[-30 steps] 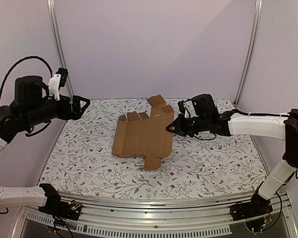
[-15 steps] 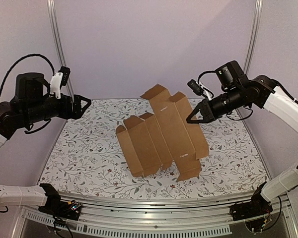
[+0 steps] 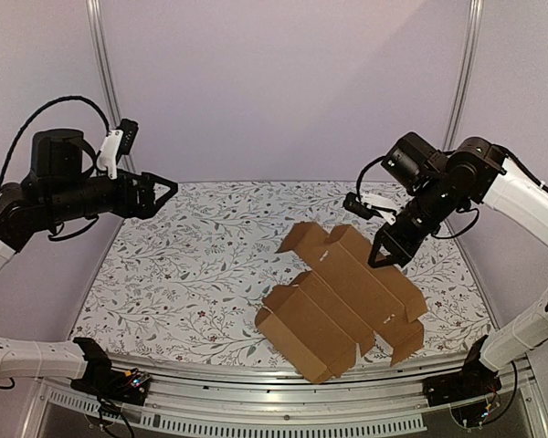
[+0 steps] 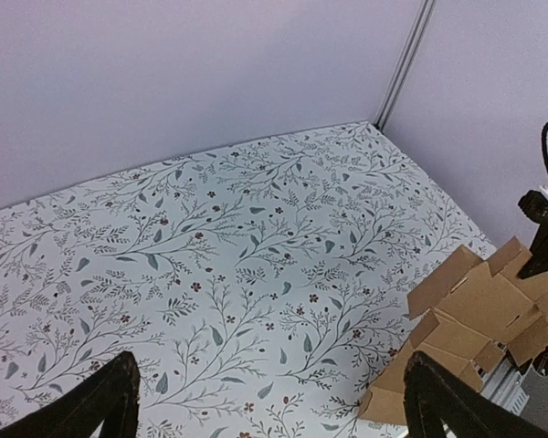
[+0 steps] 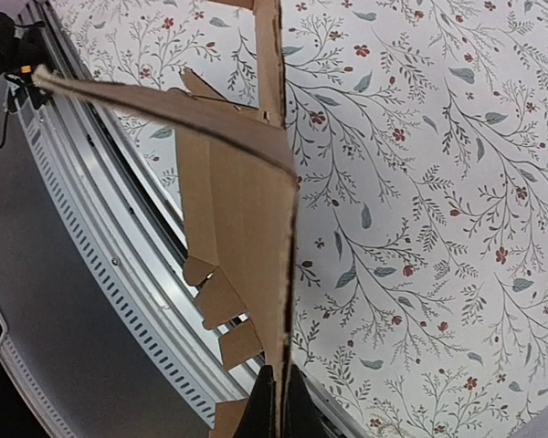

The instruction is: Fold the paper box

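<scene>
The paper box [image 3: 342,301] is a plain brown die-cut sheet with creased panels and flaps, held tilted in the air over the table's near right edge. My right gripper [image 3: 381,256] is shut on its upper edge; in the right wrist view the fingers [image 5: 276,401] pinch the thin cardboard edge [image 5: 242,210]. The box also shows at the right of the left wrist view [image 4: 479,310]. My left gripper [image 3: 167,191] is open and empty, raised above the table's far left side, far from the box.
The table has a white cloth with a leaf and flower print [image 3: 192,265]. A metal rail with slots [image 3: 256,415] runs along the near edge. Upright frame posts [image 3: 105,82] stand at the back corners before a plain wall.
My right gripper has lifted the box off the table's middle and swung it toward the near right edge, turning and tilting it. The left arm has shifted only slightly.
</scene>
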`<state>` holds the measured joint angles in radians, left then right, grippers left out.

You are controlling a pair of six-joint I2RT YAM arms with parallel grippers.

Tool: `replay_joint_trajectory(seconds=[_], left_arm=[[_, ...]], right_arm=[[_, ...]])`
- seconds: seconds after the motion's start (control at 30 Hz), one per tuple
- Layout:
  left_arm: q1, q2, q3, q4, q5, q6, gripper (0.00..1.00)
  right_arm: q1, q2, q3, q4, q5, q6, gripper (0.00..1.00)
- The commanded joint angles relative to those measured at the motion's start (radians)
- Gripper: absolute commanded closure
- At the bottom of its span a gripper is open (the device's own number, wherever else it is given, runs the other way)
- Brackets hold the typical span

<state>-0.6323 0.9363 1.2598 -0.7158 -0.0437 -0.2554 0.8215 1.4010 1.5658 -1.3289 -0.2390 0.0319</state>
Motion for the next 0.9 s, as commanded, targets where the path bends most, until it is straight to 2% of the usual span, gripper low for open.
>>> replay_joint_trajectory(seconds=[0.0, 0.17, 0.37, 0.5, 0.63, 0.87], left_arm=[[0.012, 0.025, -0.024, 0.028, 0.062, -0.015, 0.01], [0.013, 0.04, -0.057, 0.049, 0.076, -0.03, 0.01], [0.012, 0.052, -0.1, 0.07, 0.063, -0.043, 0.01], [0.012, 0.06, -0.126, 0.075, 0.047, -0.057, 0.01], [0.011, 0.052, -0.176, 0.093, -0.012, -0.092, 0.01], [0.013, 0.058, -0.297, 0.173, 0.033, -0.188, 0.01]], right_arm=[[0.082, 0.13, 0.062, -0.055, 0.271, -0.091, 1.0], [0.138, 0.286, 0.145, -0.038, 0.487, -0.161, 1.0], [0.196, 0.422, 0.257, -0.012, 0.599, -0.361, 1.0], [0.205, 0.491, 0.309, 0.015, 0.598, -0.486, 1.0], [0.212, 0.517, 0.329, 0.072, 0.53, -0.594, 1.0], [0.239, 0.556, 0.33, 0.192, 0.555, -0.68, 1.0]])
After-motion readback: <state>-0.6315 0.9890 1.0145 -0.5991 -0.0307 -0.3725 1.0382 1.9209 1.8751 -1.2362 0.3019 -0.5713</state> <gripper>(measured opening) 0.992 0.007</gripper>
